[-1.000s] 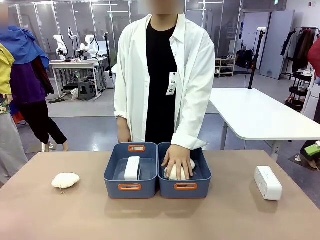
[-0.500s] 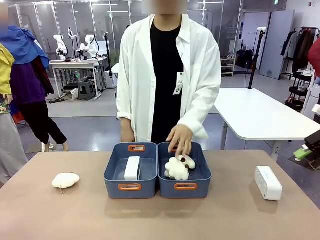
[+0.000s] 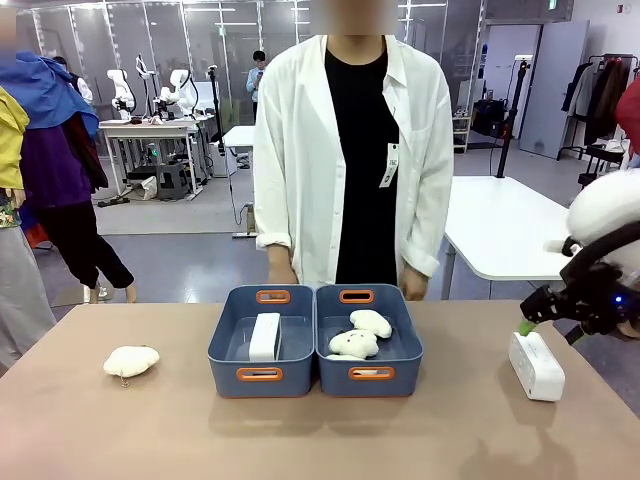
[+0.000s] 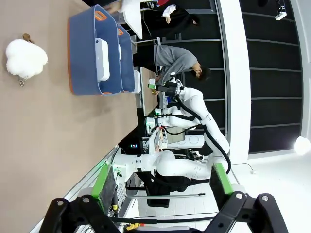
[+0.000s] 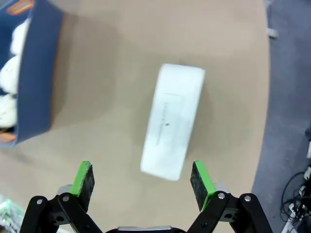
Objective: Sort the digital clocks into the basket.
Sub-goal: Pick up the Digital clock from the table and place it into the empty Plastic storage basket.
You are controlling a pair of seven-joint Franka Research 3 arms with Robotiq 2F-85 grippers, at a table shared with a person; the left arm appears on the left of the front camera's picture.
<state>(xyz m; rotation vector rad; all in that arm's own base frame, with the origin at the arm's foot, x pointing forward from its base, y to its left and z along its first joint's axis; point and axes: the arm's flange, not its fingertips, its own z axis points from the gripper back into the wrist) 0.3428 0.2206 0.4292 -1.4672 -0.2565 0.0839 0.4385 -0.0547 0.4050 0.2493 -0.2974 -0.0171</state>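
Print on the clock (image 5: pixel 172 121) (blurred, faint) is unreadable.

White clock (image 3: pixel 264 336) in left blue basket (image 3: pixel 228 368), second clock (image 3: pixel 536 366) outside

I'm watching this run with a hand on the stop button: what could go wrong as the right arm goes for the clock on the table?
The clock lies skewed to the open right gripper's fingers, with mostly its near end between them, so closing might twist it or grip it off-centre. It also sits near the table's edge; a nudge could push it off.
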